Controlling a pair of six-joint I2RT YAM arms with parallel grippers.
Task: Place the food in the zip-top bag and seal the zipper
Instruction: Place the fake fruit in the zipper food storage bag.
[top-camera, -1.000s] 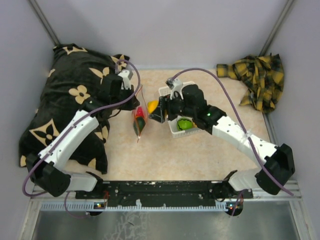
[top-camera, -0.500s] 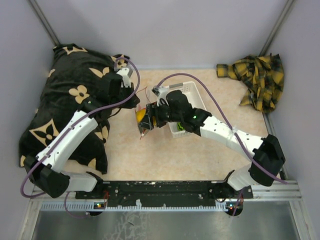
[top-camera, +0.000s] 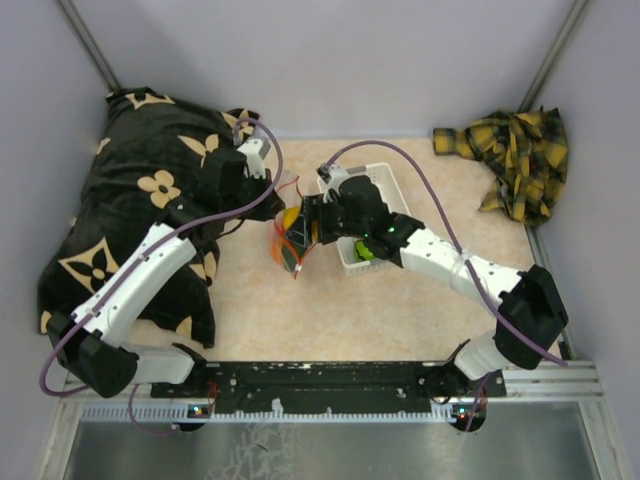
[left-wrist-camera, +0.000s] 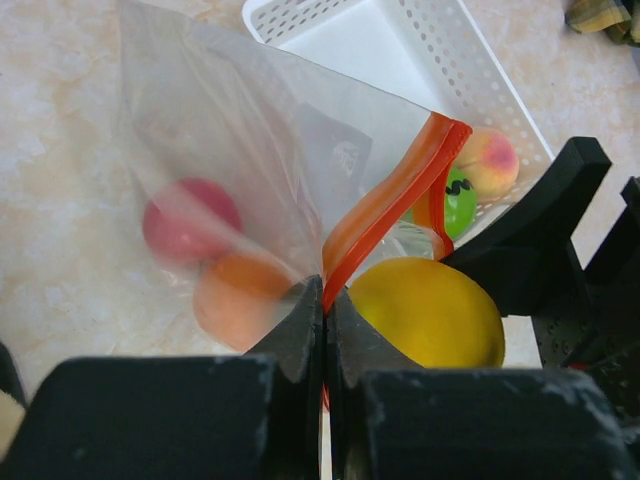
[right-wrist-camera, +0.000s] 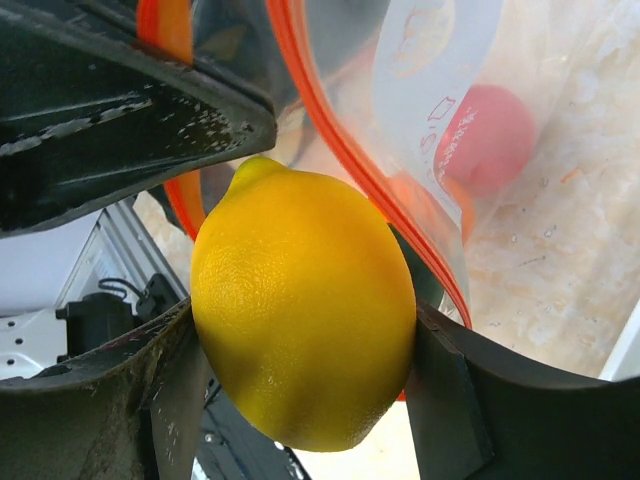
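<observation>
Between the fingers of the right pincer (right-wrist-camera: 305, 395) sits the lemon (right-wrist-camera: 300, 310). The jaws are spread just as wide as the fruit and clamp its sides, and its long axis runs from 12 to 6 o'clock in the wrist view. Orange strip shows on both sides of it, at 10 and at 3 o'clock, so I judge the lemon to be at the mouth of the zip-top bag (left-wrist-camera: 230, 150), between the 2 lips of the zipper (left-wrist-camera: 385, 205).

The left pincer (left-wrist-camera: 325, 335) is closed tight on 1 lip and holds that edge up. The strip climbs from it toward 1 o'clock, and the lemon lies just beside its tips at 4 o'clock.

Deeper in the bag, at 2 o'clock from the lemon in the right wrist view, lie the apple (left-wrist-camera: 190, 220) and the orange (left-wrist-camera: 240, 300). The release should therefore carry that way, and the right arm is the one placed to do it.

Farther out, the lime (left-wrist-camera: 458, 198) and peach (left-wrist-camera: 488, 162) wait in the white basket (left-wrist-camera: 480, 70) on the counter (top-camera: 400, 310).
</observation>
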